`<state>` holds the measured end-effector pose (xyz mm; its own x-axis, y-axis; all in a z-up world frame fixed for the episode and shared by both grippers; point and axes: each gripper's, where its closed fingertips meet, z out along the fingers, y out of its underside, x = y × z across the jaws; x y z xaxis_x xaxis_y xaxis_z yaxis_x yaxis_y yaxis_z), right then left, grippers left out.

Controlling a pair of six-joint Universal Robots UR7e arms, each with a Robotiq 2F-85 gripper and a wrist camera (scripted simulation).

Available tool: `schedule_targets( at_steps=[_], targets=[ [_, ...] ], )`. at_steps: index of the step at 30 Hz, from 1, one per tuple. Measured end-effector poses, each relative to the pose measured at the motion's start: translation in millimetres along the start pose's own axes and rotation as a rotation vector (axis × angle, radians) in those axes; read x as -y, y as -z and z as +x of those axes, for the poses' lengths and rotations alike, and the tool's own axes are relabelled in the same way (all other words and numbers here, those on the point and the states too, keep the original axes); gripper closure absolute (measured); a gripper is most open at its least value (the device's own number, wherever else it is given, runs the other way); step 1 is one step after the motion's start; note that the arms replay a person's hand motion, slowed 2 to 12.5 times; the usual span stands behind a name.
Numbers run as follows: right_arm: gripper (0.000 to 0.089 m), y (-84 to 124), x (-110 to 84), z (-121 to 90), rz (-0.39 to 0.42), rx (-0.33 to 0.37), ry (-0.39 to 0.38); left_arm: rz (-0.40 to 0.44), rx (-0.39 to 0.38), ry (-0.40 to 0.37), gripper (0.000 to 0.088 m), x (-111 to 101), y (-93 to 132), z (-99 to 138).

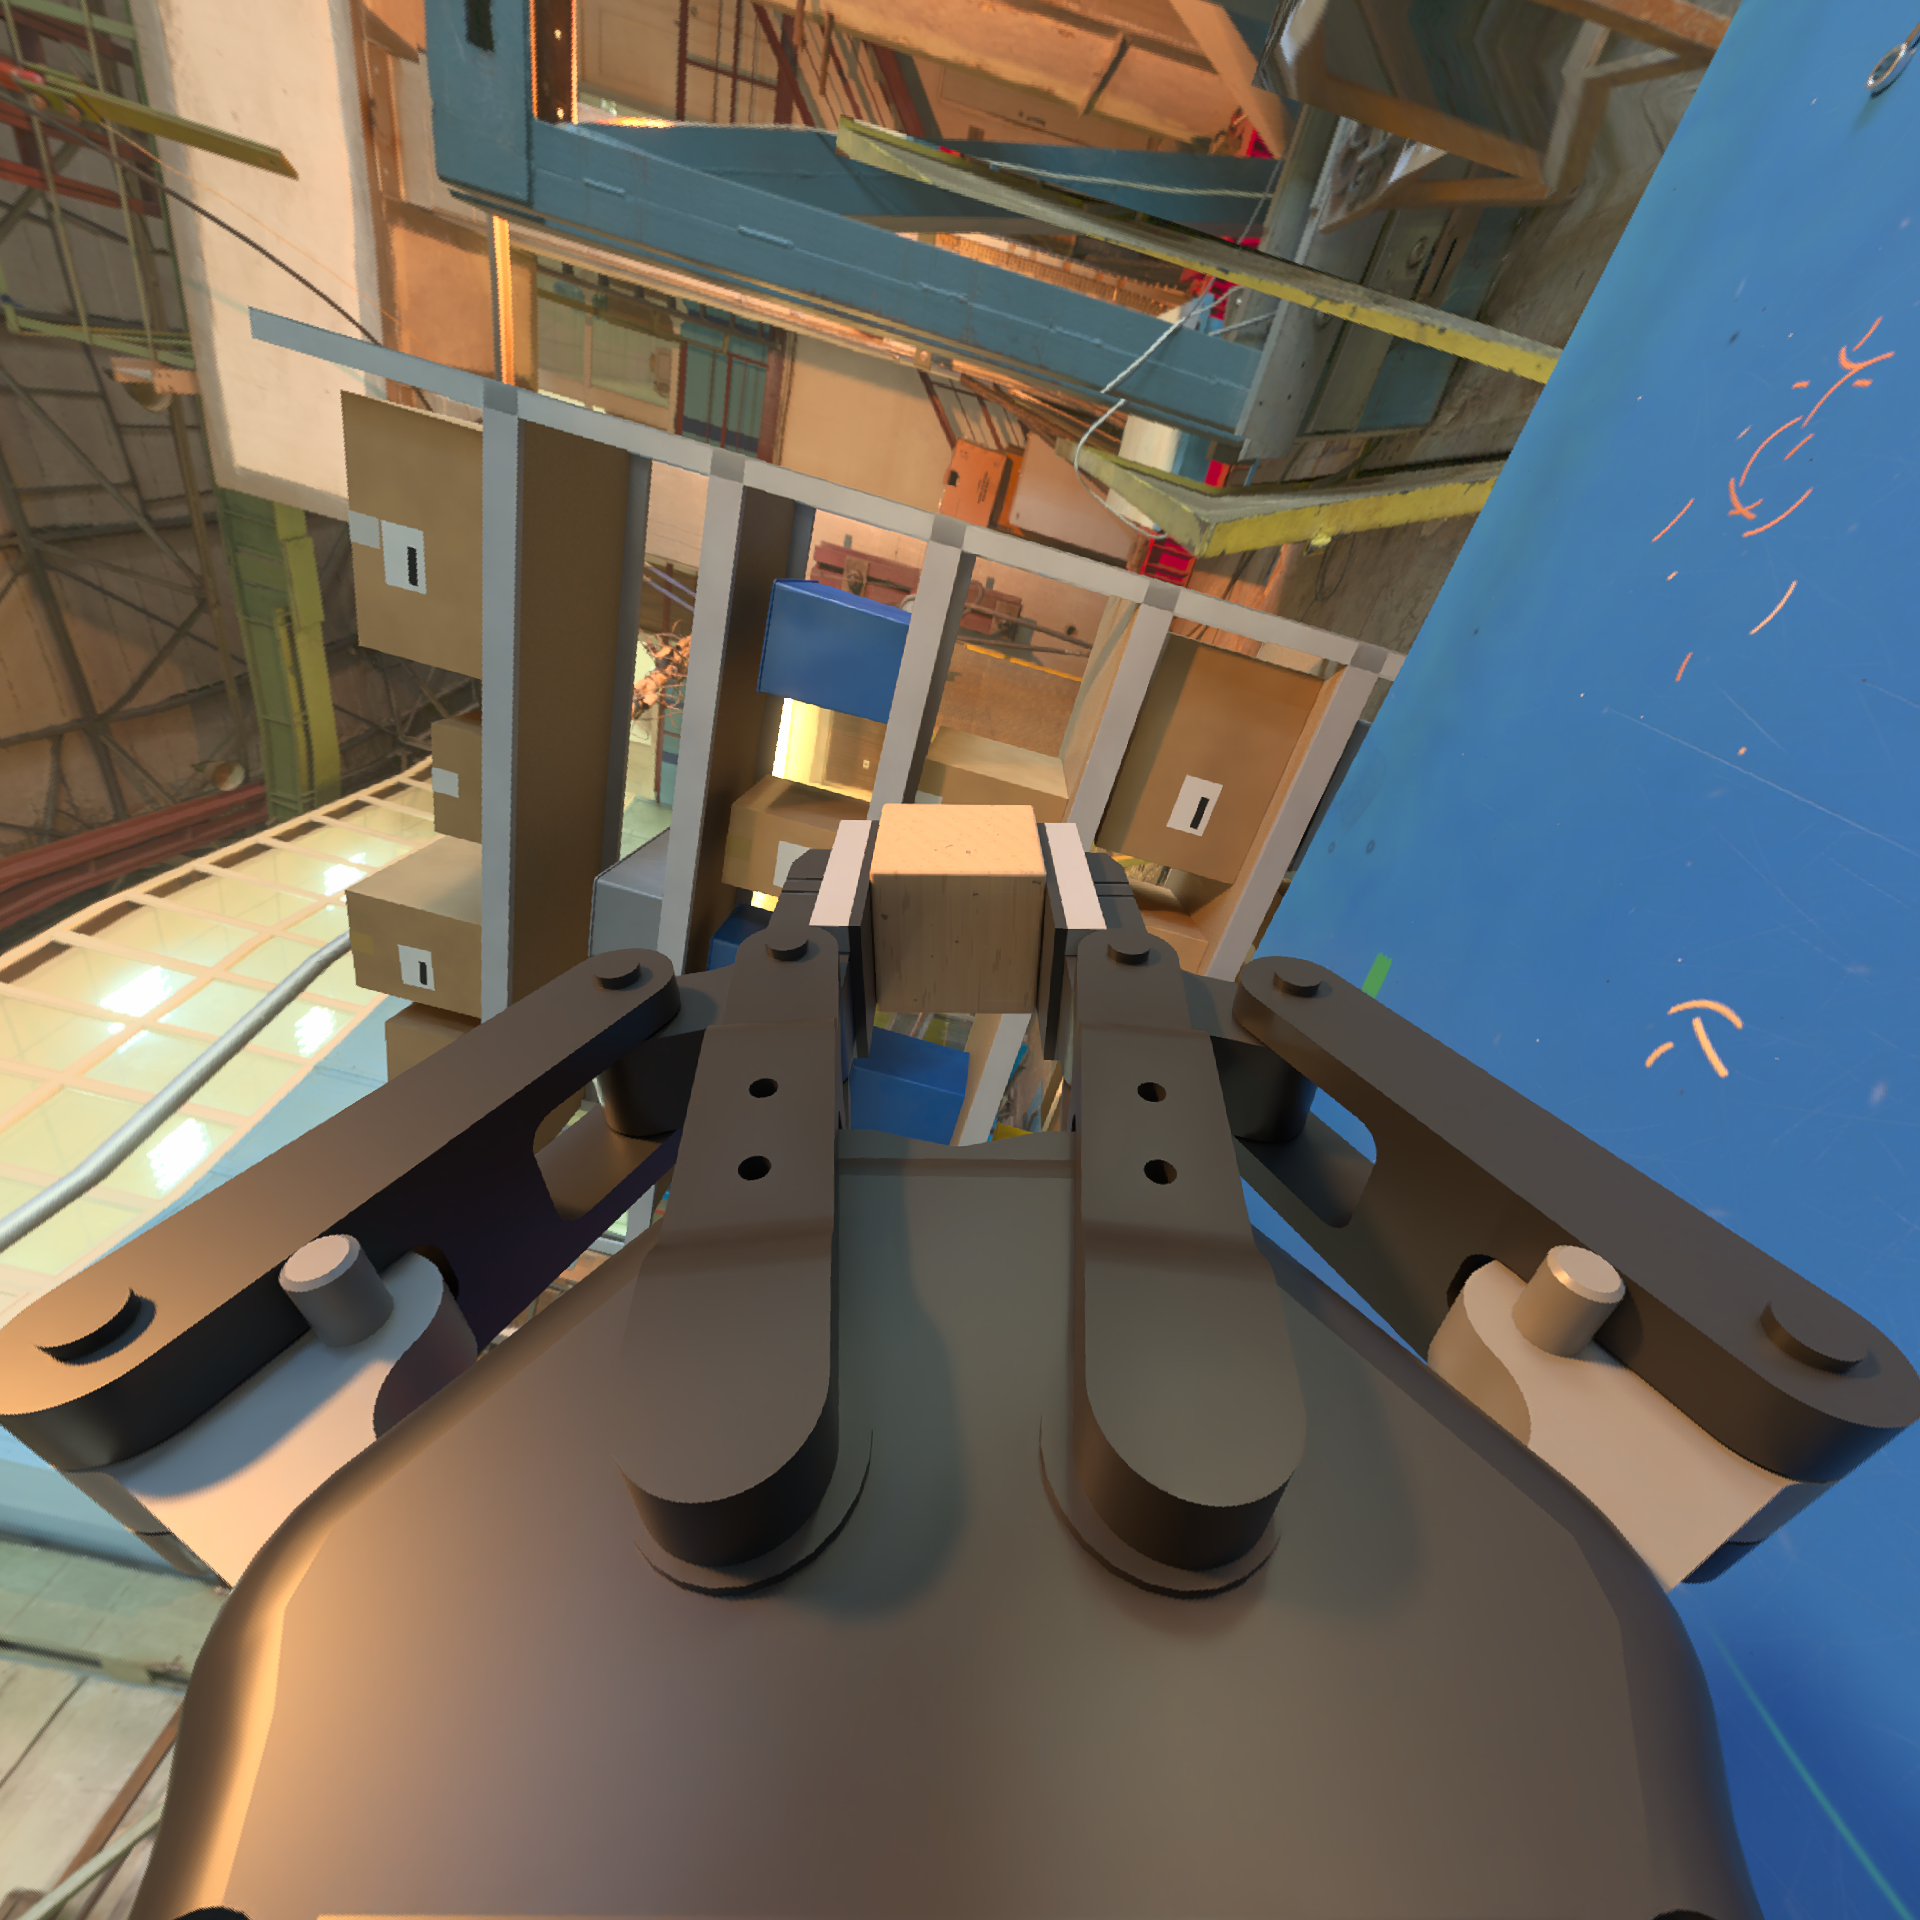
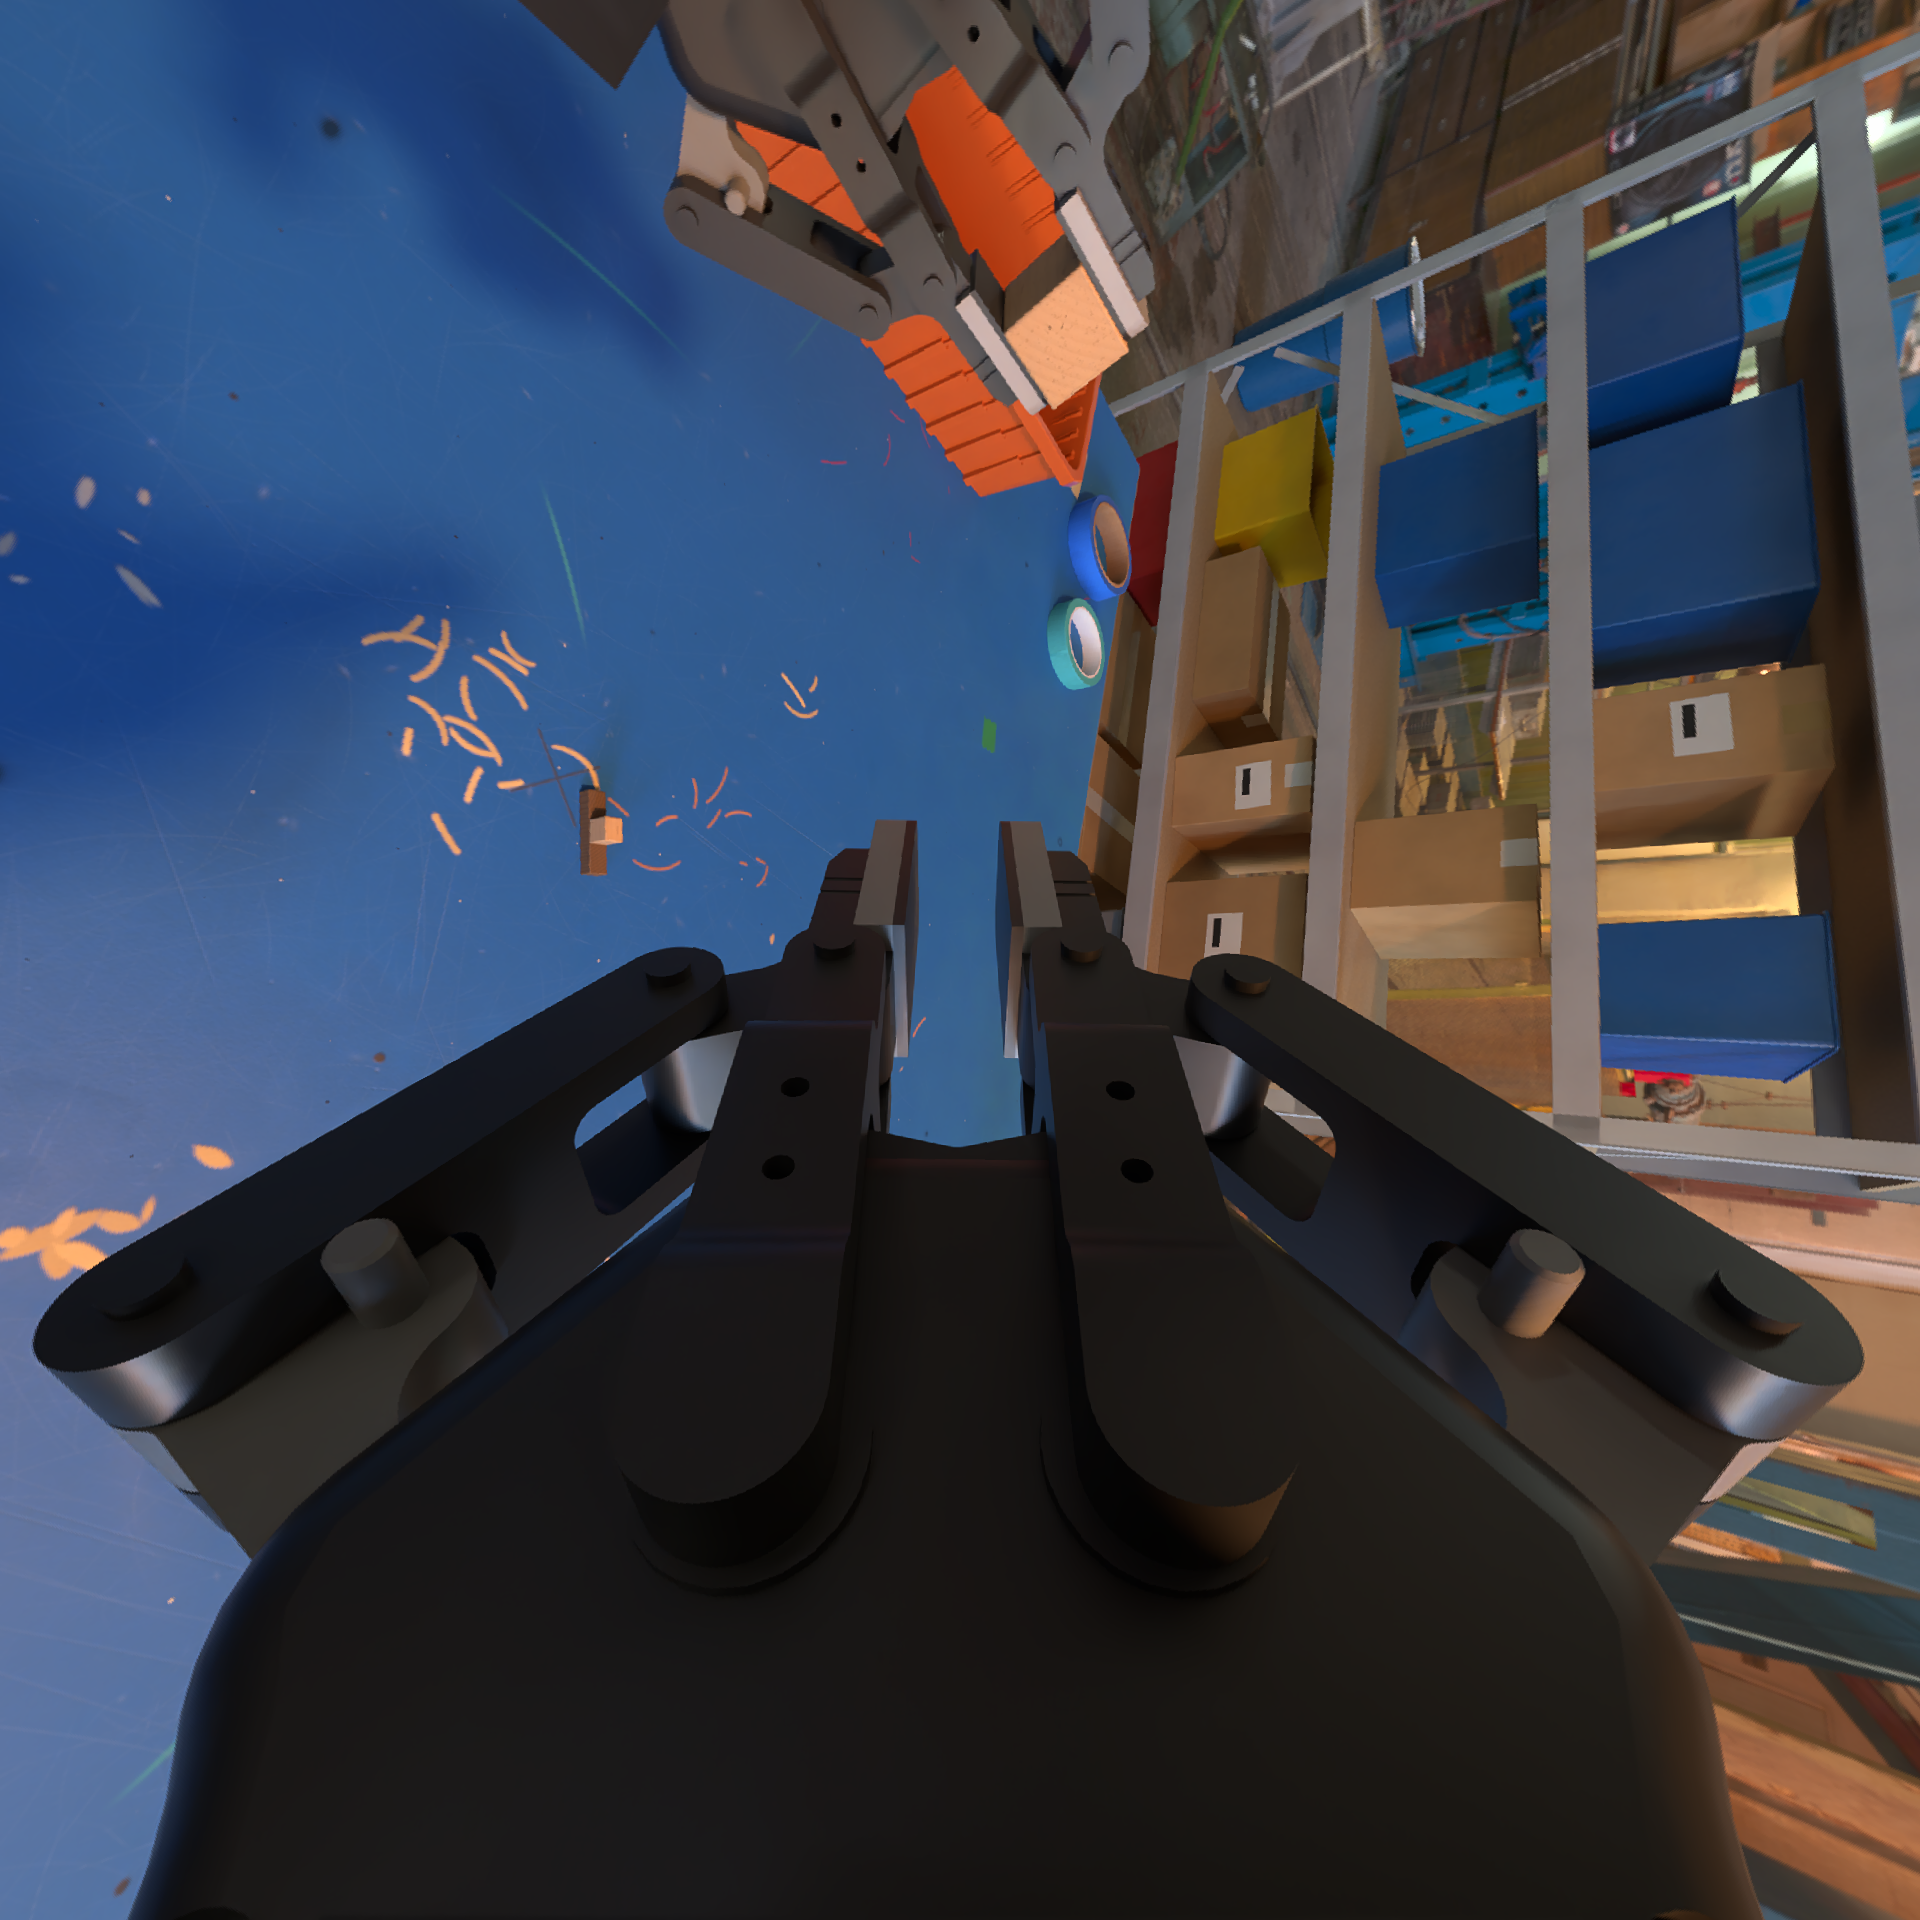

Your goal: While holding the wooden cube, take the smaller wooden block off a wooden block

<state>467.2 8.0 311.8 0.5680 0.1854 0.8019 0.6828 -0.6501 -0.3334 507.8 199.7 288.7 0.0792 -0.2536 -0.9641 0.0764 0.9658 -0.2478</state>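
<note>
My left gripper (image 1: 956, 883) is shut on the light wooden cube (image 1: 956, 914) and holds it up in the air, clear of the blue table (image 1: 1662, 779). It also shows at the top of the right wrist view, with the cube (image 2: 1065, 327) between its pads. A small light wooden block (image 2: 610, 829) sits on a darker, longer wooden block (image 2: 590, 847) on the table, far off to the left of my right gripper (image 2: 958, 847). The right gripper is empty, its jaws a narrow gap apart.
An orange ridged bin (image 2: 956, 416) lies behind the left gripper. A blue tape roll (image 2: 1101, 545) and a teal one (image 2: 1078, 644) lie by the table's edge. A metal rack (image 2: 1569, 727) with cardboard, blue, yellow and red boxes stands beyond it.
</note>
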Motion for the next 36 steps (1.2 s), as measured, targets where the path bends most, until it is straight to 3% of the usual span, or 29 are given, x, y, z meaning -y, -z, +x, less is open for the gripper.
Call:
schedule_targets(
  at_steps=[36],
  targets=[
    [0.0756,0.8,-22.3,9.2,0.104,-0.025,-0.170,0.038,0.013,-0.080,0.0632,16.9,5.5,2.8]
  ],
)
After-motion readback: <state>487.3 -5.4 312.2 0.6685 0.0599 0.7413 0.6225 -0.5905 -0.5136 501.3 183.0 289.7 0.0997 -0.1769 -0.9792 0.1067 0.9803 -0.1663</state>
